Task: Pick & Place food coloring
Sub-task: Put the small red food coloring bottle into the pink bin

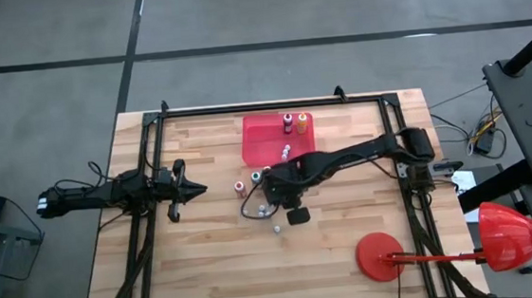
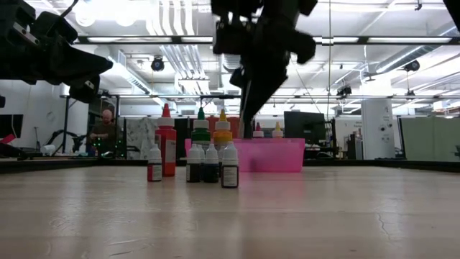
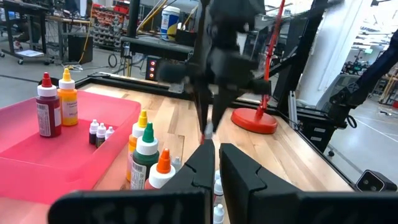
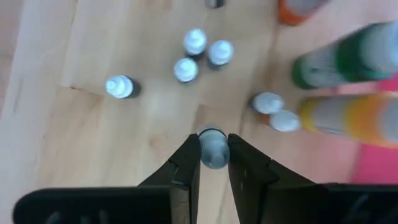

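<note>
Several food coloring bottles stand on their bases mid-table: taller red [image 2: 166,144], green [image 2: 200,131] and yellow [image 2: 223,131] ones, with tiny white-capped ones [image 4: 195,41] in front of them. Two tall bottles [image 1: 294,122] and some tiny ones [image 3: 99,132] stand in the red tray [image 1: 265,139]. My right gripper [image 4: 213,146] hangs over the cluster, pointing steeply down, shut on one tiny bottle [image 4: 212,149]. My left gripper [image 1: 196,189] waits shut and level at the table's left, touching nothing. My right gripper pinches the tiny bottle between its two fingers [image 4: 191,158], which close on either side of its white-capped top [image 4: 212,138]. The fingers come from above, slanting steeply down. The bottle [image 3: 208,129] hangs upright below them, clear of the table.
A red round-based stand [image 1: 381,256] sits at the near right corner. A black frame [image 1: 272,104] runs along the table's far edge and sides. Bare wood lies along the near edge and at the near left. A person [image 2: 106,126] sits in the room far behind.
</note>
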Controlling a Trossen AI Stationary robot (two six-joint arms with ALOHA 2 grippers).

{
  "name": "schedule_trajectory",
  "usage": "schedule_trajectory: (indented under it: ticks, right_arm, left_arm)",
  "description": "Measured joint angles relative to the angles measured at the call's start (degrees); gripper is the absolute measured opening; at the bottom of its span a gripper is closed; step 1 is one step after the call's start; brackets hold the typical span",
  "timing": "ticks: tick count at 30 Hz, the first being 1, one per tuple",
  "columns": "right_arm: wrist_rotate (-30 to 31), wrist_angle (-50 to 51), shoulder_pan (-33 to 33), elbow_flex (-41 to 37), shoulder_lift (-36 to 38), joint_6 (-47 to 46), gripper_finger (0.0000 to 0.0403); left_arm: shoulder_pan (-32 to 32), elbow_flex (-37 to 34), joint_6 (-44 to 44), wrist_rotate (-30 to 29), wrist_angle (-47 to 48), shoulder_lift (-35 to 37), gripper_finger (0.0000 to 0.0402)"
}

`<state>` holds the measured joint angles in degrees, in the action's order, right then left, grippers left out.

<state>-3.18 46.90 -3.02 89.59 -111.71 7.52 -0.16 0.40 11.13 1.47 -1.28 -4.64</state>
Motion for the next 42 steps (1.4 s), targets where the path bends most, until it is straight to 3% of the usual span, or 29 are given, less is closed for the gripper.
schedule_trajectory:
  ticks: [15, 29, 42]
  right_arm:
    - [0.2, 8.8, 12.2, 0.8, 8.0, 4.1, 0.0054]
    - [0.2, 9.9, 22.7, 0.6, 8.2, 12.2, 0.0054]
    - [0.1, 9.2, 27.7, 0.2, 5.6, 20.6, 0.0054]
  left_arm:
    - [0.0, 0.0, 0.0, 0.0, 0.0, 0.0, 0.0]
    - [0.0, 0.0, 0.0, 0.0, 0.0, 0.0, 0.0]
    - [0.0, 0.0, 0.0, 0.0, 0.0, 0.0, 0.0]
